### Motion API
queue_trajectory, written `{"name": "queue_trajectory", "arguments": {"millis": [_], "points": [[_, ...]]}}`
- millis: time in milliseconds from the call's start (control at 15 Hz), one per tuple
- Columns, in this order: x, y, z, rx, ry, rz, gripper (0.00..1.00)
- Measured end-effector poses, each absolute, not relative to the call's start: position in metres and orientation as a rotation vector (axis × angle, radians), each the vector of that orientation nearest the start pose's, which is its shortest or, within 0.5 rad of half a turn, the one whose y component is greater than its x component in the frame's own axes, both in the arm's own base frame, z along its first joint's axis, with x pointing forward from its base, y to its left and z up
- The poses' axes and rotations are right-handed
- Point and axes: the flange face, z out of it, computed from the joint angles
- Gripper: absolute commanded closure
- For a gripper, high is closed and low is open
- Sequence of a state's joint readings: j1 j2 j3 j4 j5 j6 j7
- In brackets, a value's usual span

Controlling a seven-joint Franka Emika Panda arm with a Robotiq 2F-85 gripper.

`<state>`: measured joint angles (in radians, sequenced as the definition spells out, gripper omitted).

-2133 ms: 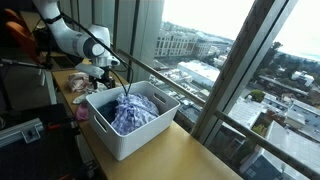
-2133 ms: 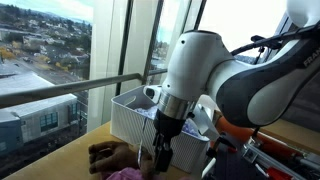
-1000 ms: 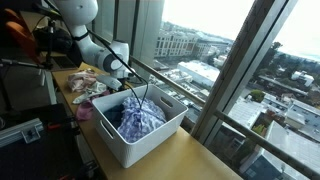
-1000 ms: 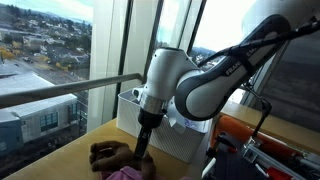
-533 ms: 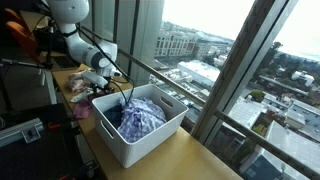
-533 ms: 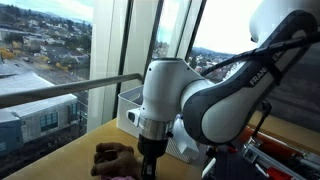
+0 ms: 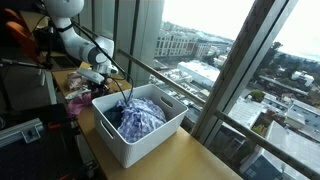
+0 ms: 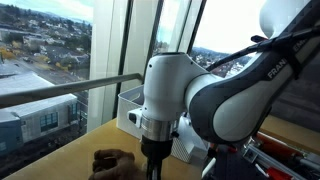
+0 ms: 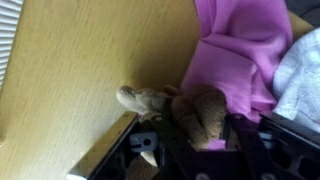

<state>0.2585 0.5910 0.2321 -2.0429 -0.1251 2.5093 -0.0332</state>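
In the wrist view a brown fuzzy plush toy [image 9: 200, 112] lies on the wooden table [image 9: 80, 60], against a pink cloth [image 9: 240, 45]. My gripper [image 9: 200, 135] is down over the toy with a dark finger close on each side of its round body. A paler limb of the toy sticks out to the left. In both exterior views the arm reaches down beside a white bin [image 7: 140, 145]. The gripper [image 8: 152, 170] stands upright on the brown toy [image 8: 112, 161]. The fingertips are hidden there by the toy and the frame edge.
The white bin [image 8: 128, 104] holds a bluish-purple patterned cloth [image 7: 137, 115]. A white cloth [image 9: 305, 70] lies beside the pink one [image 7: 78, 104]. Tall windows with a railing run along the table's far side. Red and black equipment [image 8: 270, 150] stands by the arm's base.
The arm has come down to the pile beside the bin, and the jaws have narrowed from wide open onto the brown toy.
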Motion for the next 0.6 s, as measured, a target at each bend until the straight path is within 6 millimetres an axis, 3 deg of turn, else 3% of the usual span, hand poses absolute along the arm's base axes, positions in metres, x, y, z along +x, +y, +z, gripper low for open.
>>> {"name": "queue_trajectory", "arguments": {"millis": [267, 400, 600], "points": [[0.524, 0.253, 0.183, -2.996, -0.882, 0.143, 0.96], [0.533, 0.238, 0.219, -3.021, -0.86, 0.097, 0.94], [0.552, 0.206, 0.289, -3.069, -0.79, -0.031, 0.94]]}}
